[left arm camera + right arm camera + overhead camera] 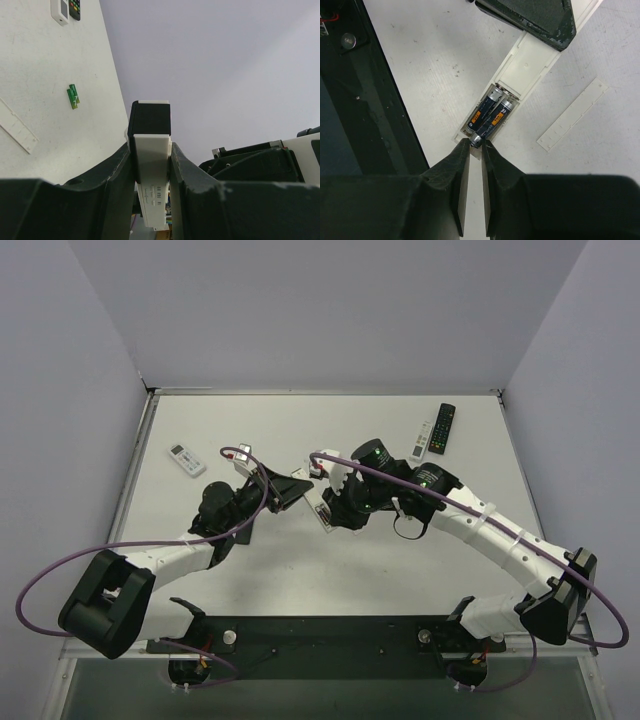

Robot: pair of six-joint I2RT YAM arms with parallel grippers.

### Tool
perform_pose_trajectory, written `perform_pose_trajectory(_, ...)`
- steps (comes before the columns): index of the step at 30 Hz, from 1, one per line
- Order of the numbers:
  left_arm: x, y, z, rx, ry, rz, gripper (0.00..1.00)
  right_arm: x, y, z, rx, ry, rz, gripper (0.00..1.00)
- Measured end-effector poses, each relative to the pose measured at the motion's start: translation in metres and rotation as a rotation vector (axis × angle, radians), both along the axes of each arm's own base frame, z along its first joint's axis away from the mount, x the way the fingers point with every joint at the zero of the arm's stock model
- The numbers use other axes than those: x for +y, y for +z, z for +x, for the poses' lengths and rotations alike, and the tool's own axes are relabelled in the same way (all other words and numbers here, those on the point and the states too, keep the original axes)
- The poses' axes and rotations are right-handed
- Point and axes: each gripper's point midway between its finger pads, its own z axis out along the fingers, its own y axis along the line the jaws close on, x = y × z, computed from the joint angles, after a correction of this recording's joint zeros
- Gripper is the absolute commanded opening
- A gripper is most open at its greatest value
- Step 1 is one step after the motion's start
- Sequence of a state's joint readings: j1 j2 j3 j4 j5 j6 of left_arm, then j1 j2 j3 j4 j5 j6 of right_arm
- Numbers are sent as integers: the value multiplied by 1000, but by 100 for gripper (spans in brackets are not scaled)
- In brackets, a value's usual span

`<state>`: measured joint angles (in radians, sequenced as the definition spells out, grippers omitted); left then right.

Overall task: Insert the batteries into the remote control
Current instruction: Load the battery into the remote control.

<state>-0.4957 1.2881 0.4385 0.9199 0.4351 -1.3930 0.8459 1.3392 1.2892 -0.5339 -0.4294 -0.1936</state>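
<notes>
1. A white remote control (530,60) is held well above the worktop (420,60), its back facing up and its battery bay uncovered.
2. The left end effector (151,147) pinches the remote control through its thickness, near one end.
3. Two dark batteries (490,115) with orange labels lie side by side in the bay.
4. The right end effector (476,145) has its fingers drawn close, with a thin gap between them, at the near tip of one battery. Whether it pinches or only presses the battery cannot be told.
5. The battery cover (572,115) lies loose on the worktop below the remote control.
6. A pair of green cells (73,96) lies apart, unused.
7. Judged progress: both batteries look loaded. What is probably left is seating that battery fully and perhaps refitting the battery cover.
</notes>
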Motion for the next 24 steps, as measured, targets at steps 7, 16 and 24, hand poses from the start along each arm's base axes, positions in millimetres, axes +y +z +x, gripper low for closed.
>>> perform_pose_trajectory(7,0,-1,1,-5,1,7,0,0,-1,1,-3,0,-4,9)
perform_pose_trajectory(16,0,-3,1,-15,3,24,0,2,-10,3,20,-2,-23,9)
perform_pose_trajectory(24,0,-3,4,-54,6,32,0,1,-14,9,114,-32,17,9)
